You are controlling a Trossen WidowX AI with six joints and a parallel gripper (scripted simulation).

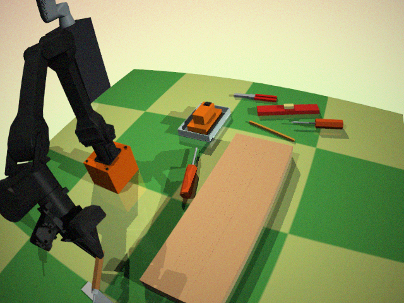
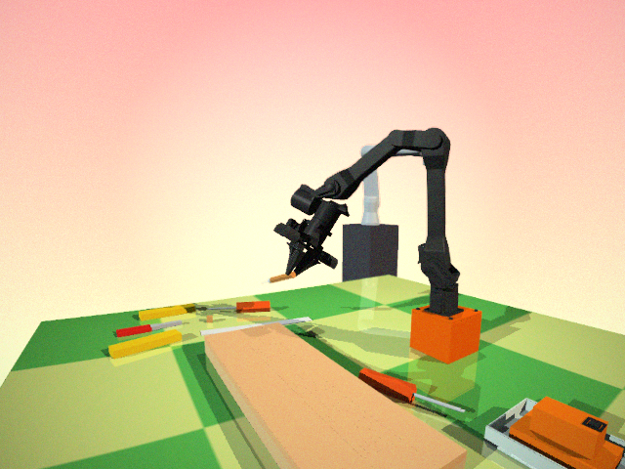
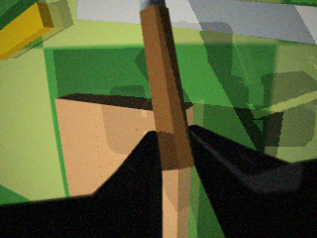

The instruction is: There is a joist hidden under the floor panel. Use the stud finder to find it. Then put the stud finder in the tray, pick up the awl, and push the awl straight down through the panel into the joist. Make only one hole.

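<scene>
My gripper (image 1: 101, 256) (image 2: 291, 274) (image 3: 172, 136) is shut on the rear part of the brown wooden handle of the awl (image 1: 97, 272) (image 2: 281, 277) (image 3: 164, 84). The awl slants in the exterior view, well above the table beyond the panel's far end; its tip is out of the wrist view. The peach floor panel (image 1: 221, 208) (image 2: 322, 394) (image 3: 81, 144) lies flat, with faint dotted marks and no clear hole. The orange stud finder (image 1: 202, 117) (image 2: 564, 429) sits in the grey tray (image 1: 192, 134) (image 2: 510, 448).
A red-handled screwdriver (image 1: 189, 182) (image 2: 386, 384) lies beside the panel. A metal strip (image 2: 257, 325) (image 3: 248, 20) lies past its end, near yellow blocks (image 2: 166, 312) (image 2: 145, 344). A red level (image 1: 286, 110), a pencil (image 1: 272, 131) and other tools lie beyond the opposite end.
</scene>
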